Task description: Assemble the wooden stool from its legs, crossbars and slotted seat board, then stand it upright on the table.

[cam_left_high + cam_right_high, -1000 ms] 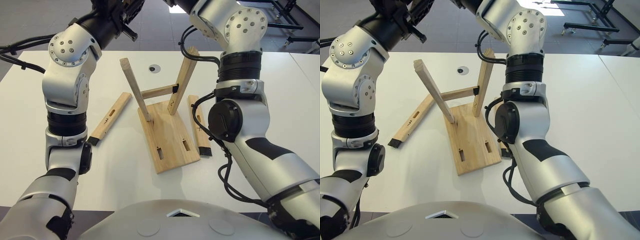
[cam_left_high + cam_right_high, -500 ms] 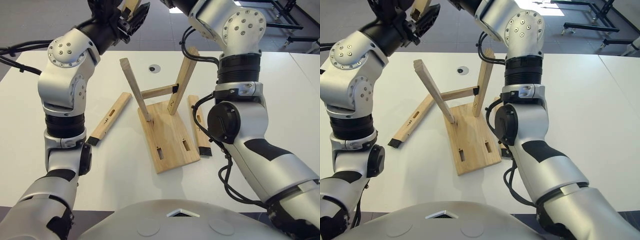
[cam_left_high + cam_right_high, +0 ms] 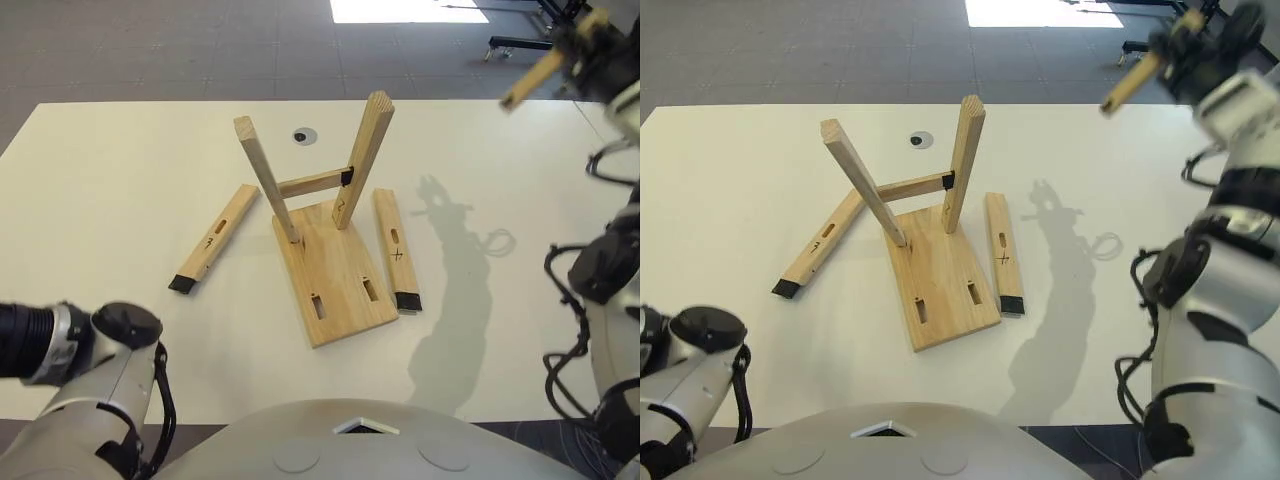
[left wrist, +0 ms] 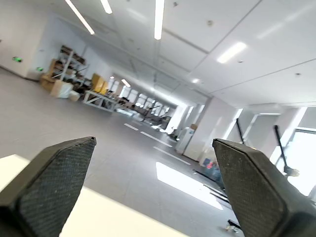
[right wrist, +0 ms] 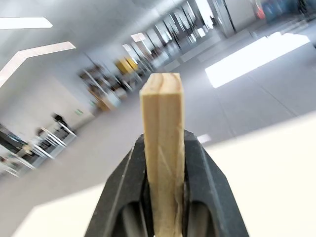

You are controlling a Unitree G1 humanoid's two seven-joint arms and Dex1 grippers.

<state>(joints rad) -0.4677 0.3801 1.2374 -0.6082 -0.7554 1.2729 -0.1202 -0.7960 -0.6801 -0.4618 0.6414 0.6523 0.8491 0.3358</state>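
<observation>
The slotted seat board (image 3: 338, 285) lies flat mid-table with two legs (image 3: 266, 178) (image 3: 362, 158) standing in it, joined by a crossbar (image 3: 314, 183). One loose leg (image 3: 215, 238) lies to the board's left and another (image 3: 393, 250) along its right side. High over the table's far right edge, my right gripper (image 3: 582, 52) is shut on a short wooden crossbar (image 3: 530, 82), which stands between its fingers (image 5: 129, 170) in the right wrist view. My left gripper (image 4: 154, 143) is open with nothing in it and faces the room.
A small round grommet (image 3: 302, 135) sits in the white table (image 3: 120, 180) behind the stool. My left arm (image 3: 95, 350) is held high at the near left corner. A metal frame (image 3: 520, 44) stands on the floor beyond the far right edge.
Both arms have left the space above the stool. The left arm has moved to the near left; the right arm has swung out to the far right with the crossbar. The stool parts have not moved.
</observation>
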